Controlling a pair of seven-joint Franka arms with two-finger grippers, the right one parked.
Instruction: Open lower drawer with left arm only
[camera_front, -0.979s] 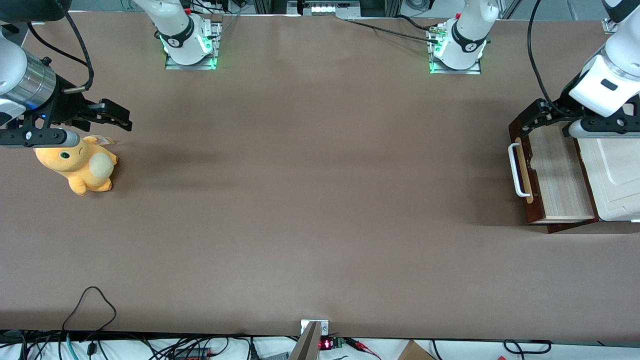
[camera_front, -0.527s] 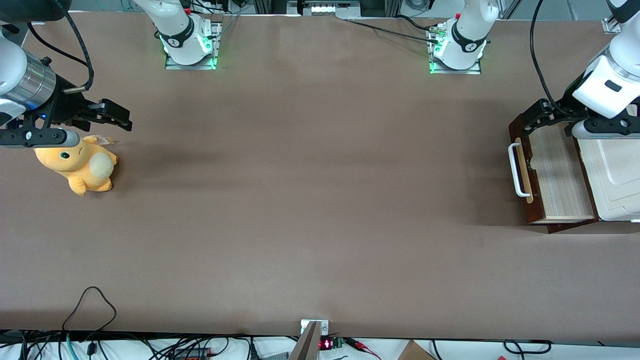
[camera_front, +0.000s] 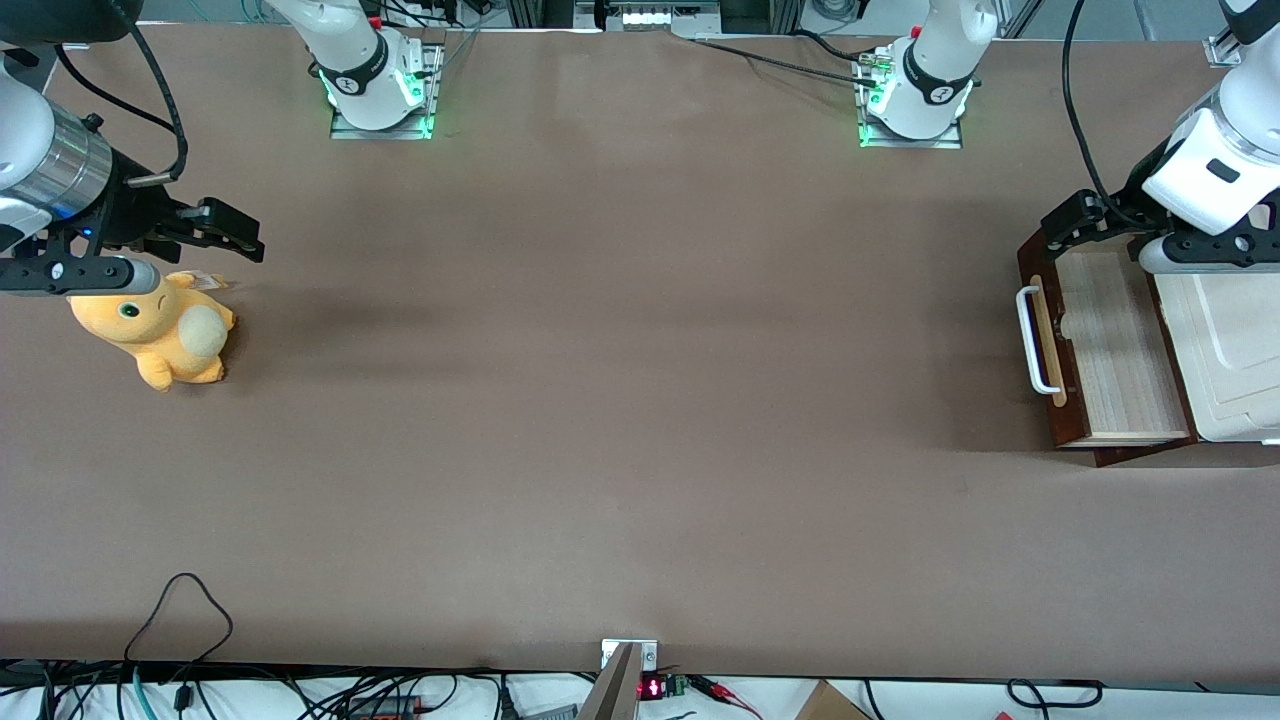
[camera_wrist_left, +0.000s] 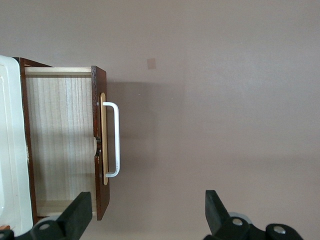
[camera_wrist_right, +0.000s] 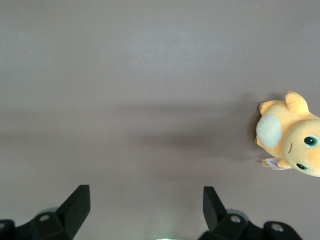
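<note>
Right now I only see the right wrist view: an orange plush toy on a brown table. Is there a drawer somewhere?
Observer: Yes. The lower drawer stands pulled out at the working arm's end of the table.
Operator: Is something gripping its handle?
Observer: No. The white handle is free. The gripper hovers open above the drawer's end farther from the front camera.
Operator: Anything inside?
Observer: Only bare pale slats show.

The lower drawer (camera_front: 1110, 345) stood pulled out on the tabletop (camera_front: 620, 400) at the working arm's end, the gripper (camera_front: 1085, 222) spread wide above it.
</note>
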